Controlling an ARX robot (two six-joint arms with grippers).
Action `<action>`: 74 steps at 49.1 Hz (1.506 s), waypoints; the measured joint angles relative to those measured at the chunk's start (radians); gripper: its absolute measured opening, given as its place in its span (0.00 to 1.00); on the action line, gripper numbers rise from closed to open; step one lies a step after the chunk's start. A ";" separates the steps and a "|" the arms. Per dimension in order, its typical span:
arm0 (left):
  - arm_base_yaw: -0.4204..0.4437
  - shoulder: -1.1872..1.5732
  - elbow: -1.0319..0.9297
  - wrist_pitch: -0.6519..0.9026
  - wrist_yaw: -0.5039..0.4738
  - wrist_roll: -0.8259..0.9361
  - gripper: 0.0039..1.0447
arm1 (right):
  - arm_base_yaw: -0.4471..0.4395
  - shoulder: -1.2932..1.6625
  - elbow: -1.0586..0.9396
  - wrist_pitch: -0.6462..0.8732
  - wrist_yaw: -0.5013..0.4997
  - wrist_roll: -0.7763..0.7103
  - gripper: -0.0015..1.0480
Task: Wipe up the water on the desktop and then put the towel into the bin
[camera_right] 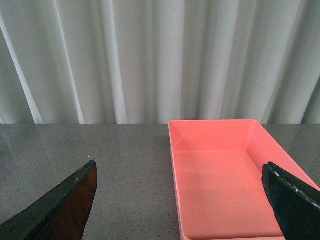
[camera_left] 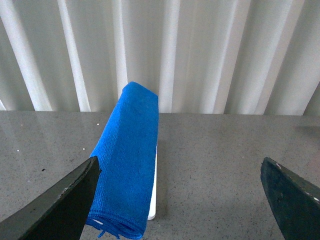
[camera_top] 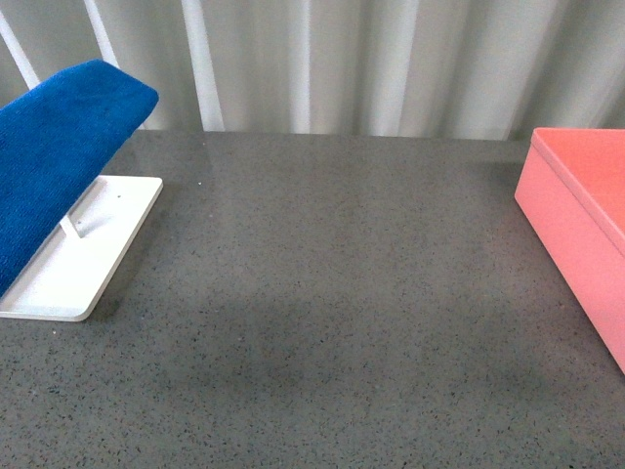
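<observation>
Blue towel (camera_top: 54,147) raised over white tray (camera_top: 93,269); bin (camera_top: 566,230) apart.

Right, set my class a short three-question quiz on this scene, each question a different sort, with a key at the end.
1. Fill in: the left gripper and the right gripper both have their jaws ____.
2. True or false: the bin has nothing in it.
3. The towel lies draped over: A the bin, B the white tray, C the left gripper.
Key: 1 open; 2 true; 3 B.
</observation>
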 joint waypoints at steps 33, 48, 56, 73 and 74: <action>0.000 0.000 0.000 0.000 0.000 0.000 0.94 | 0.000 0.000 0.000 0.000 0.000 0.000 0.93; 0.000 0.000 0.000 0.000 0.000 0.000 0.94 | 0.000 0.000 0.000 0.000 0.000 0.000 0.93; -0.070 0.172 0.104 -0.251 -0.166 -0.129 0.94 | 0.000 0.000 0.000 0.000 0.000 0.000 0.93; -0.004 1.065 0.571 0.219 -0.058 -0.043 0.94 | 0.000 0.000 0.000 0.000 0.000 0.000 0.93; -0.008 1.118 0.611 0.214 -0.050 -0.037 0.94 | 0.000 0.000 0.000 0.000 0.000 0.000 0.93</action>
